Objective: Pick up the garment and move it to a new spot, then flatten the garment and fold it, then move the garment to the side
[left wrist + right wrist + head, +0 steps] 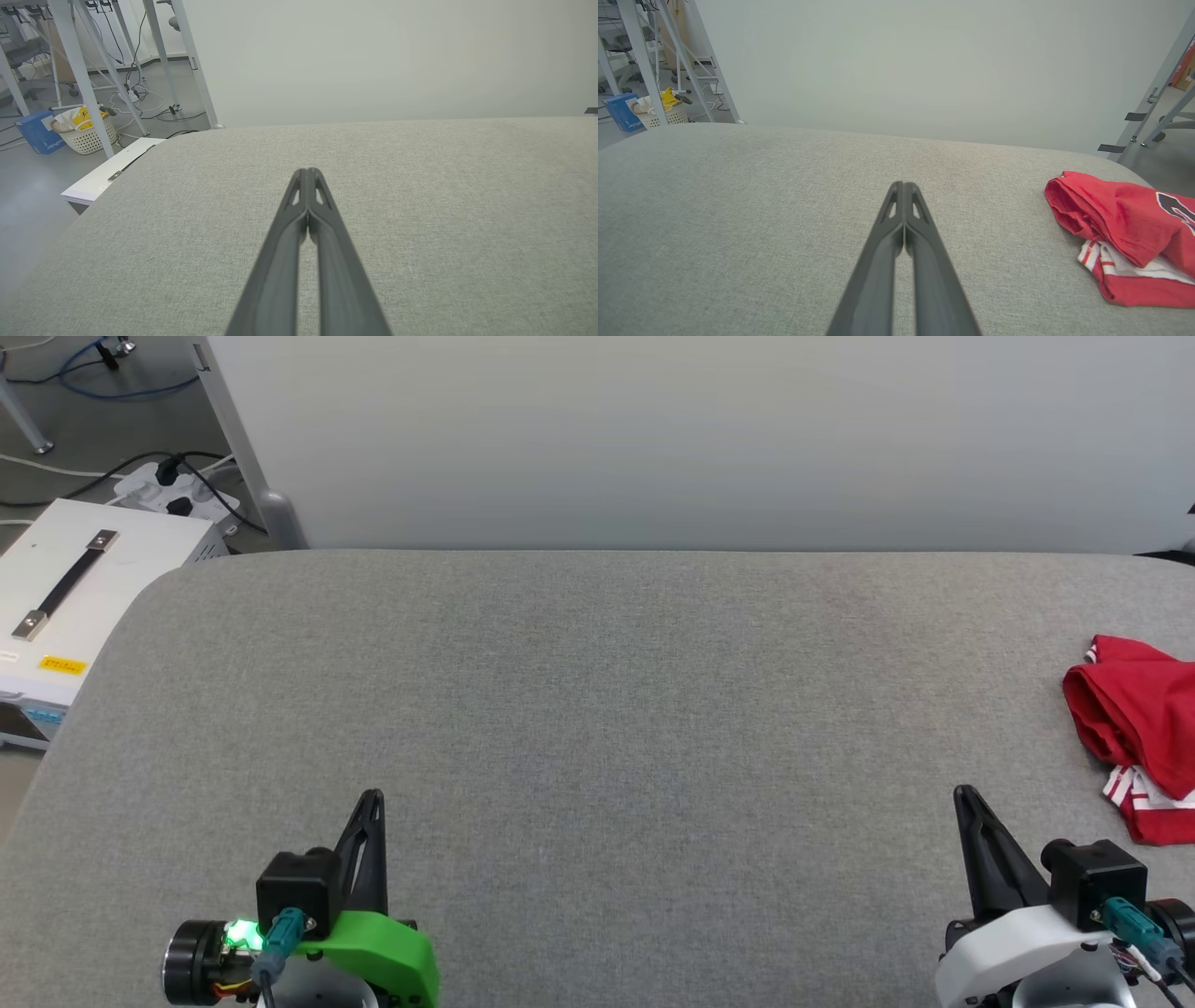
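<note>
garment (1134, 719) bunched right of right gripper (963, 795)

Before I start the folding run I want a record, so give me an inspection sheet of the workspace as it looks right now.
Surface: grey fabric tabletop, rounded corners.
Job's things: garment, red with striped trim, bunched at the right edge, not flattened.
Clutter: nothing seen on the tabletop.
Grippers: left gripper shut, empty; right gripper shut, empty, left of the garment and apart from it.
Cables: black cables plugged into a white power strip on the floor, far left.
Surroundings: white case with a black handle by the left corner; pale partition behind; basket and blue box on the floor.
</note>
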{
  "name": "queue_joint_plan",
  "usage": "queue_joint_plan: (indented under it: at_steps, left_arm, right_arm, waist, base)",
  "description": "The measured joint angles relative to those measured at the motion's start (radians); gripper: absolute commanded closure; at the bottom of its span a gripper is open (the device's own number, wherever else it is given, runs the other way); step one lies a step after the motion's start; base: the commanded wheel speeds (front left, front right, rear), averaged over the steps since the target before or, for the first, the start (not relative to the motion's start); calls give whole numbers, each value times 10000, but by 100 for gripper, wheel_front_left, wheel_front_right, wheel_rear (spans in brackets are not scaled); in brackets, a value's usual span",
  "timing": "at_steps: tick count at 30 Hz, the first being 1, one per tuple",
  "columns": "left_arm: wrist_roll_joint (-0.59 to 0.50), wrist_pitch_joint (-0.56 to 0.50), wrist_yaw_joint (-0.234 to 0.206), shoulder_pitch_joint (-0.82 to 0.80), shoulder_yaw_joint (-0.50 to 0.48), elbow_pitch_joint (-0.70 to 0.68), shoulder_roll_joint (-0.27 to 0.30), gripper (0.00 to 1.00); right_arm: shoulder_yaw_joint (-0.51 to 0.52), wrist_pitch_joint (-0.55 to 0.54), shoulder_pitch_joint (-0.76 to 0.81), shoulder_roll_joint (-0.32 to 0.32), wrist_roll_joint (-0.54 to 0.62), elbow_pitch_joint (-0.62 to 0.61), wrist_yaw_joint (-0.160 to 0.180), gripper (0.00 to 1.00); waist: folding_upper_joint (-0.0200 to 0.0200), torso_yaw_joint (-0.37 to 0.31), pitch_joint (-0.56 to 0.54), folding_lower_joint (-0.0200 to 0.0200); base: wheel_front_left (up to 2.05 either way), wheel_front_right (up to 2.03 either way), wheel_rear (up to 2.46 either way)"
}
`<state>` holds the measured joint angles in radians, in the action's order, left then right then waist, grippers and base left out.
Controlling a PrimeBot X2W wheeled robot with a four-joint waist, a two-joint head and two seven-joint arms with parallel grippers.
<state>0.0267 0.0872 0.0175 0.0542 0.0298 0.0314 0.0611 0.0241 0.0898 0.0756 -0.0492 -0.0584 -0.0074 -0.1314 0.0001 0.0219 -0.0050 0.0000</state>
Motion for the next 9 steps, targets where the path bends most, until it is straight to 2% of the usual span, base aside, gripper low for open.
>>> queue_joint_plan:
  at_steps: [9]
  left_arm:
    - [-13,-176,-48,-66,-38,-61,-12,100]
  right_arm:
    - [-44,-167,-173,0,132,6,0,100]
  waist:
    - [0,-46,11,0]
  base:
    - [0,0,0]
